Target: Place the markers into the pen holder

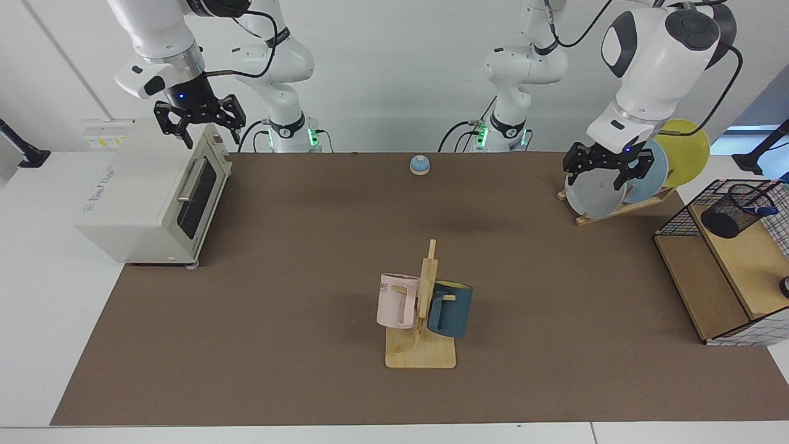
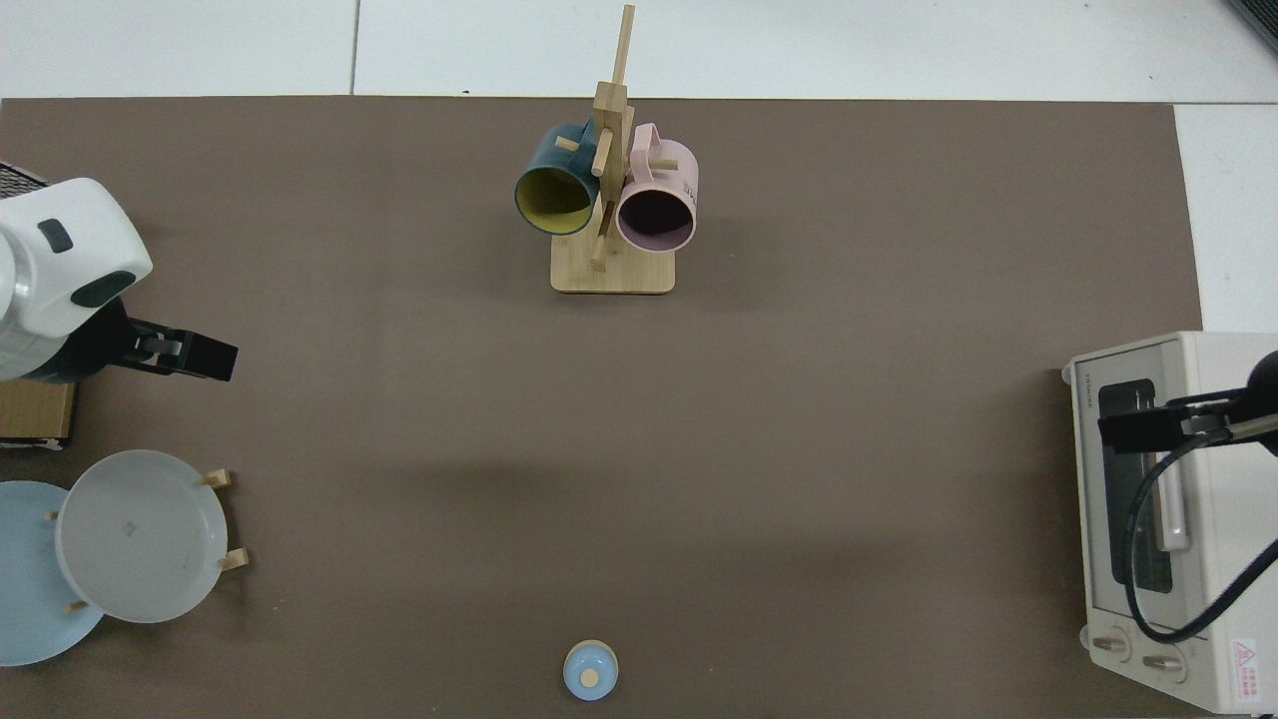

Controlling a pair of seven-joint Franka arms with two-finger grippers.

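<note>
So the marker (image 1: 757, 210) was already sitting in the pen holder (image 1: 733, 214), slanted, its blue end poking out over the rim toward the far side. The holder itself stood on the wooden shelf inside the wire basket (image 1: 678, 216), just off the short end of the table mat nearest the left arm's base. The top view didn't catch the holder at all.

The left gripper (image 1: 608, 170) hung in the air in front of the plate rack (image 1: 616, 209), fingers spread wide with nothing between them. From there the holder lay off to the side, further out past that end of the mat, and lower down. It was clearly the nearer arm.

The right gripper (image 1: 198, 120) waited above the toaster oven (image 1: 142, 197) at the opposite end, also spread open and empty, well apart from everything.

I couldn't spot any other marker on the mat, so my guess was the job was basically finished.
</note>
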